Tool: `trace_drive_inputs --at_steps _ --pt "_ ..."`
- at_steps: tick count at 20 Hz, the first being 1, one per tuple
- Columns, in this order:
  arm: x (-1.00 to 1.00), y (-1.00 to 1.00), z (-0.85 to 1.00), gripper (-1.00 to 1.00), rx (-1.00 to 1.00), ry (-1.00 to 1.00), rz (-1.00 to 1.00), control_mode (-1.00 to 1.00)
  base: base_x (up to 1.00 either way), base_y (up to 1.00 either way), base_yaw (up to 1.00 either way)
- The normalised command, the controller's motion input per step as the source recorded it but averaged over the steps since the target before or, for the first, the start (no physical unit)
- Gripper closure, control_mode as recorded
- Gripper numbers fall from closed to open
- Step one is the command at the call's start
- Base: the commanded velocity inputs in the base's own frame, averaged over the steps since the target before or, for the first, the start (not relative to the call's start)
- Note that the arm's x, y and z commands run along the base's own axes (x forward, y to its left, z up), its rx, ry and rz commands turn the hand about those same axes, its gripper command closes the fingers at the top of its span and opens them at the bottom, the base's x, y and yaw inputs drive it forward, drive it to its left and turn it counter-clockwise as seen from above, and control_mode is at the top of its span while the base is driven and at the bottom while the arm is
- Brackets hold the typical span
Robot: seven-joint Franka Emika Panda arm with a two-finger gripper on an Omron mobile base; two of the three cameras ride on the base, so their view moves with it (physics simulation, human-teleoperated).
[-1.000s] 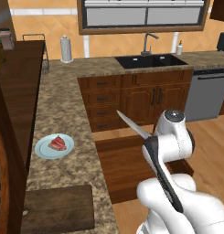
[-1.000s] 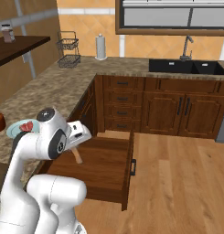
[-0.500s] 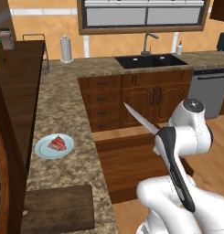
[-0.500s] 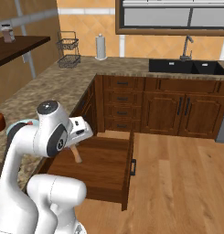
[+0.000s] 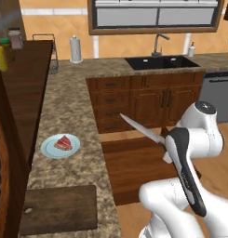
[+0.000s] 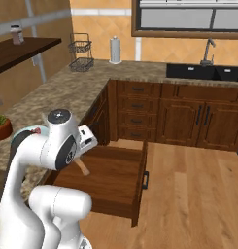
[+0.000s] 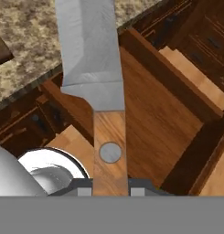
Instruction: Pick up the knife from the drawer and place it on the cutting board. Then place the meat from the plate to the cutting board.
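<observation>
Wooden drawer [image 6: 121, 168] open, jaws gripping knife [image 5: 142, 130]; meat [image 5: 63, 142] on plate [image 5: 48, 149]

Knife [image 7: 97, 82]: you've got a silver blade, brown wood handle.
Meat [image 5: 63, 142]: red, pale streaks.
Plate [image 5: 48, 149]: light blue.
Counter [image 5: 73, 97]: speckled brown granite.

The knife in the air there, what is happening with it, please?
The robot's hand is shut on the wooden handle of the knife and holds it in the air above the open drawer, blade pointing toward the counter. The cutting board on the counter has nothing on it yet. The meat lies on the pale blue plate, so both placements remain to be done.
</observation>
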Motion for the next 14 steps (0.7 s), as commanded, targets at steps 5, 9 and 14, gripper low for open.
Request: trace_drive_inputs --at_steps 5,9,14 --pt "0.00 0.00 0.00 1.00 0.00 0.00 0.00 1.00 -0.17 -0.04 0.70" --pt "0.00 0.00 0.00 1.00 0.00 0.00 0.00 1.00 -0.01 -0.01 0.61" --pt "0.00 0.00 0.00 1.00 0.00 0.00 0.00 1.00 -0.11 -0.07 0.80"
